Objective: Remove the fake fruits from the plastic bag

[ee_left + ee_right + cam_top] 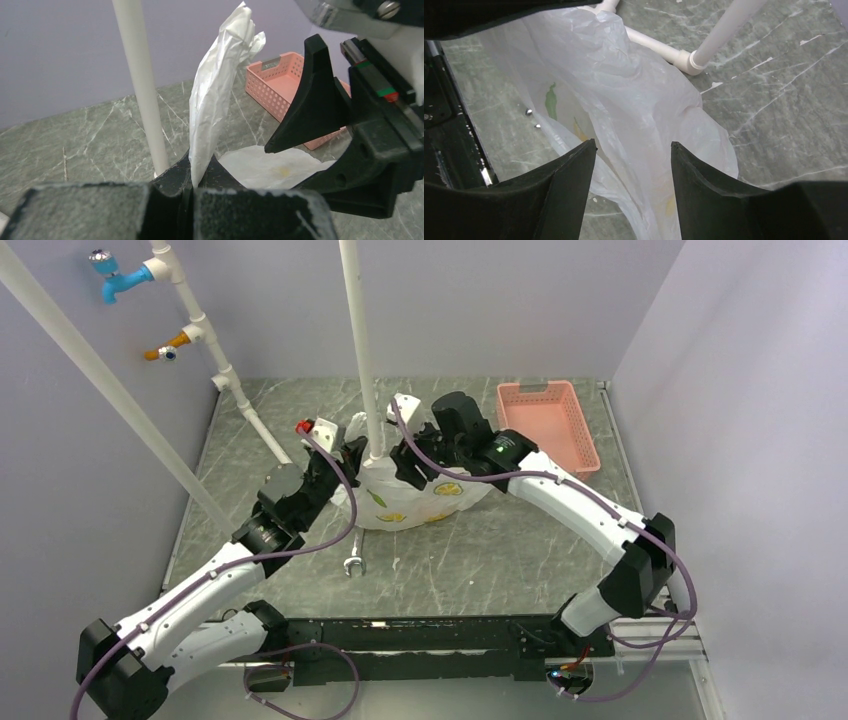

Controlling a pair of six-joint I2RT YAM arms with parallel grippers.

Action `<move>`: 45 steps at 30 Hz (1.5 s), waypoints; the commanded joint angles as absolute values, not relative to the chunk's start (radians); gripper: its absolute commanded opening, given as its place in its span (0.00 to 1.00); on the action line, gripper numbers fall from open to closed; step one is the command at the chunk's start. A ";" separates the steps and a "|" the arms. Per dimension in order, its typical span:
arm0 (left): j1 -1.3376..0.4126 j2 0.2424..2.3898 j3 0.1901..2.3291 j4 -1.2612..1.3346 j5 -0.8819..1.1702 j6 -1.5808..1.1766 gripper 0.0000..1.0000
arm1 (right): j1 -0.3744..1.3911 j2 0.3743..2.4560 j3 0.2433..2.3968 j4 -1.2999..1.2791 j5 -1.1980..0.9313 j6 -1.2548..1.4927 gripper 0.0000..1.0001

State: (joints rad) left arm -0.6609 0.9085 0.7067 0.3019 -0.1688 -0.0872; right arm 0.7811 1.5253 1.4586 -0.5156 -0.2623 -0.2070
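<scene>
The bag (410, 502) sits slumped on the table (500, 550) at the foot of the pole (362, 360), spreading to the pole's near right. It is thin, crinkled, translucent white film. Yellow lemon-like prints and a green leaf mark show on its side. One twisted, creased strip of it stands upright just beside the pole.

The left gripper (192, 189), just left of the pole, has its fingers pressed together on the base of that strip, pinching the film. The right gripper (631, 150), just right of the pole, has its fingers spread well apart above the bag's loose folds and grips nothing. Film shows in the gap beneath them, but whether they touch it cannot be told.

The fruits cannot be made out through the film.

A pink basket (545, 425) stands well to the right of the pole. A wrench (352, 565) lies on the table on the pole's near side.
</scene>
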 commanded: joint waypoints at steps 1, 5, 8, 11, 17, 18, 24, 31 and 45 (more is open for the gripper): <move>-0.664 0.885 0.712 0.347 -0.167 -0.070 0.00 | 0.786 1.553 1.496 -0.469 -0.229 -0.252 0.58; -0.664 0.881 0.710 0.349 -0.168 -0.071 0.00 | 0.799 1.589 1.507 -0.479 -0.187 -0.278 0.39; -0.665 0.880 0.709 0.347 -0.170 -0.067 0.00 | 0.823 1.594 1.512 -0.483 -0.169 -0.301 0.32; -0.666 0.876 0.708 0.344 -0.184 -0.069 0.00 | 0.834 1.596 1.532 -0.500 -0.142 -0.294 0.00; -0.667 0.860 0.776 0.142 -0.287 -0.208 0.15 | 0.836 1.560 1.480 -0.430 -0.135 -0.231 0.00; -0.666 0.853 0.793 0.083 -0.304 -0.253 0.30 | 0.837 1.545 1.460 -0.408 -0.139 -0.221 0.00; -0.664 0.671 0.736 -0.052 -0.275 -0.527 0.77 | 0.836 1.481 1.389 -0.320 -0.147 -0.166 0.00; -0.664 0.521 0.747 -0.359 -0.245 -0.873 0.85 | 0.836 1.463 1.376 -0.276 -0.145 -0.143 0.00; -1.044 0.683 0.573 -0.154 -0.483 -1.595 0.72 | 0.836 1.430 1.335 -0.226 -0.155 -0.096 0.00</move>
State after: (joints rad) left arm -0.9367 0.5762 0.4343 -0.1616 -0.2649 -1.3834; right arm 0.8368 1.4750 1.3418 -0.2821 -0.1574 -0.1139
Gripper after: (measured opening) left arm 0.774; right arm 0.008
